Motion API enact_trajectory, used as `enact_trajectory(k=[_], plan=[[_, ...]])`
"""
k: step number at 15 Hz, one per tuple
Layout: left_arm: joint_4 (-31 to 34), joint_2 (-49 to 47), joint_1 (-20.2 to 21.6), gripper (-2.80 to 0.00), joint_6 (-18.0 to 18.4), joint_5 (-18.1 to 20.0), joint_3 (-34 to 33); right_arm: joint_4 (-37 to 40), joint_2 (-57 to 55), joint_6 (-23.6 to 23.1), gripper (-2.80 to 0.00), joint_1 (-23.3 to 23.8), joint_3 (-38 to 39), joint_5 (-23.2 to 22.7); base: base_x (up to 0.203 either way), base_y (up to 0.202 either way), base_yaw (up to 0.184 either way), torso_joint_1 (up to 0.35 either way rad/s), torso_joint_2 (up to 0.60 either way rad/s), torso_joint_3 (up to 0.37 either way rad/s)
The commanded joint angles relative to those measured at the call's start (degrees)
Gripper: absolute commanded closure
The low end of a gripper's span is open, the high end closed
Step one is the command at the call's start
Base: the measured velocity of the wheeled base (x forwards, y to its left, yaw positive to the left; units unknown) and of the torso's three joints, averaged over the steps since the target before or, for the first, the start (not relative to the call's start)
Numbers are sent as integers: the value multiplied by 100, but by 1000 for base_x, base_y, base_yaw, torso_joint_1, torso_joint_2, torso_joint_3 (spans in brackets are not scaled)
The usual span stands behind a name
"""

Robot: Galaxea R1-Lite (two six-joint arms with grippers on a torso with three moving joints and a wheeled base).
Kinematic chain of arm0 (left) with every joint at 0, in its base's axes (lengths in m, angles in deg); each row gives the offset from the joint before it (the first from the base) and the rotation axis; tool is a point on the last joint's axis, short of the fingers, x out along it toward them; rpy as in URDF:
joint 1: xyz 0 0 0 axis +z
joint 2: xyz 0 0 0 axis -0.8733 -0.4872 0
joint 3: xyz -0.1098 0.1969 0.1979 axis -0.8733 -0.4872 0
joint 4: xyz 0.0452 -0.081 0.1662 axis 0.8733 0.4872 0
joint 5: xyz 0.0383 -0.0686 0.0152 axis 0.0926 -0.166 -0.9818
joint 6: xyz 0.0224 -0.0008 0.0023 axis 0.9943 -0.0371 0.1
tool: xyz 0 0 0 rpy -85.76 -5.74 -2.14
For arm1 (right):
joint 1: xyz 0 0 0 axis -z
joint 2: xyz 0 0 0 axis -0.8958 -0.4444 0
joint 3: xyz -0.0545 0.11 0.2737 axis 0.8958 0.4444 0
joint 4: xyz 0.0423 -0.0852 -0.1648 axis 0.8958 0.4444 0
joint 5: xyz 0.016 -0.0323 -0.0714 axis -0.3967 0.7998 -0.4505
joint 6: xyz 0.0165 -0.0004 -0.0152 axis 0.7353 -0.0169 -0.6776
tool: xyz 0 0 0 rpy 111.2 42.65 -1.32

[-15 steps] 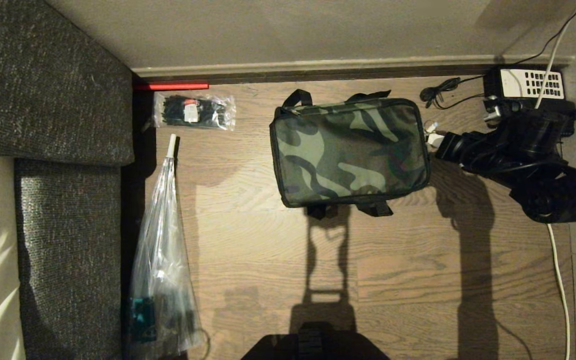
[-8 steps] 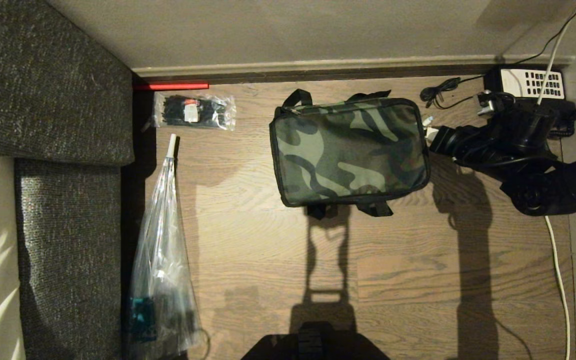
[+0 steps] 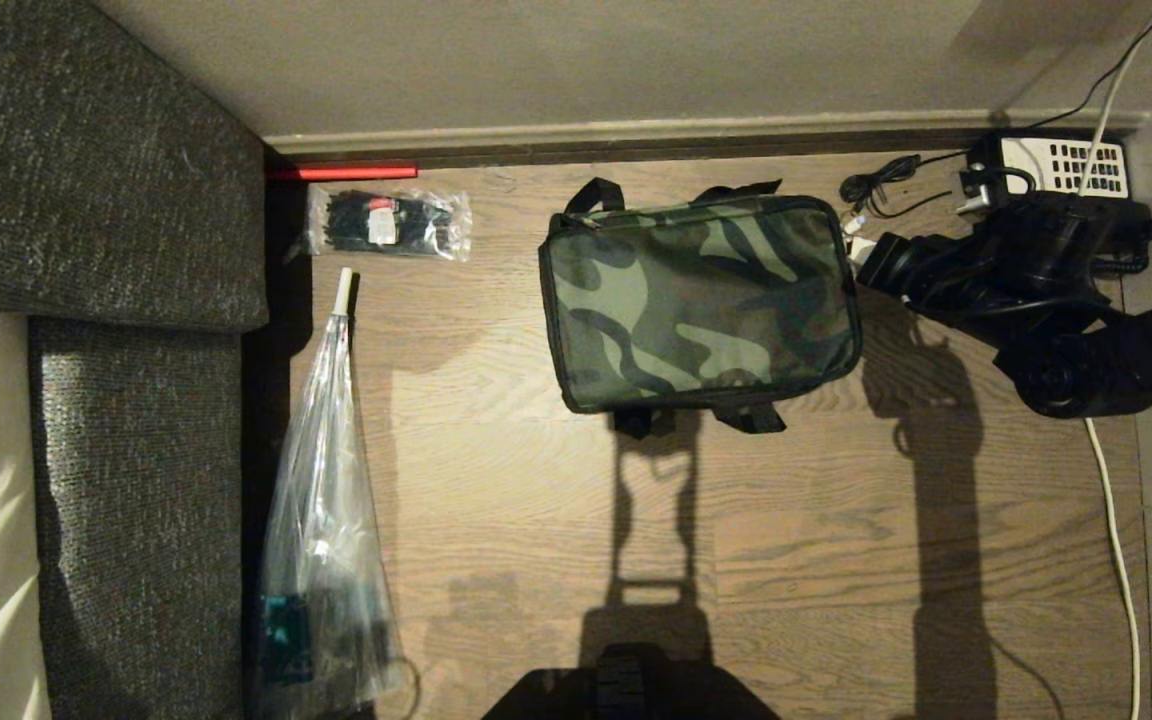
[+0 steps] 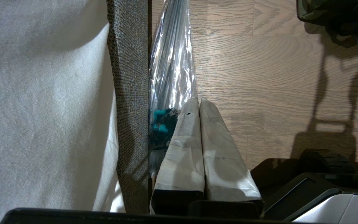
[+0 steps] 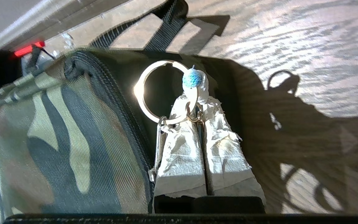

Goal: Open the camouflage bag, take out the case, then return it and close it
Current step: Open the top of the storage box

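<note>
The camouflage bag (image 3: 696, 300) lies partly unzipped on the wood floor, with black straps at its far and near sides. My right gripper (image 3: 861, 250) is at the bag's right end, near the far corner. In the right wrist view that gripper (image 5: 197, 104) is shut on the metal zipper ring (image 5: 143, 93), which carries a small blue ball (image 5: 192, 78), right beside the bag's zipper edge (image 5: 104, 102). The case is hidden. My left gripper (image 4: 198, 101) hangs shut and empty beside the sofa, outside the head view.
A grey sofa (image 3: 86, 200) fills the left side. A clear packet of black items (image 3: 388, 222) and a long clear plastic umbrella (image 3: 321, 520) lie beside it. A black and white device (image 3: 1061, 165) with cords sits at the far right, and a white cable (image 3: 1116, 520) runs along the right.
My right arm has moved a little toward the wall, carrying the shut gripper along the bag's right end toward the far corner. The bag has stayed in place.
</note>
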Motion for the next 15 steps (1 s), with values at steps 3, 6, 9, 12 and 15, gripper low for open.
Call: enact_trajectory(k=[3, 6, 9, 12, 15], plan=[[-1, 0, 5, 0, 0, -4, -1, 64, -56, 85, 0, -17, -151, -14, 0, 0, 0, 0, 0, 0], [-1, 0, -1, 0, 0, -4, -1, 125, -100, 81, 0, -34, -316, -14, 0, 0, 0, 0, 0, 0], [-1, 0, -1, 0, 0, -4, -1, 140, -152, 86, 0, -34, -537, -14, 0, 0, 0, 0, 0, 0], [-1, 0, -1, 0, 0, -4, -1, 133, -161, 95, 0, -43, -583, -14, 0, 0, 0, 0, 0, 0], [-1, 0, -1, 0, 0, -4, -1, 125, -170, 356, 0, -78, -751, -14, 0, 0, 0, 0, 0, 0]])
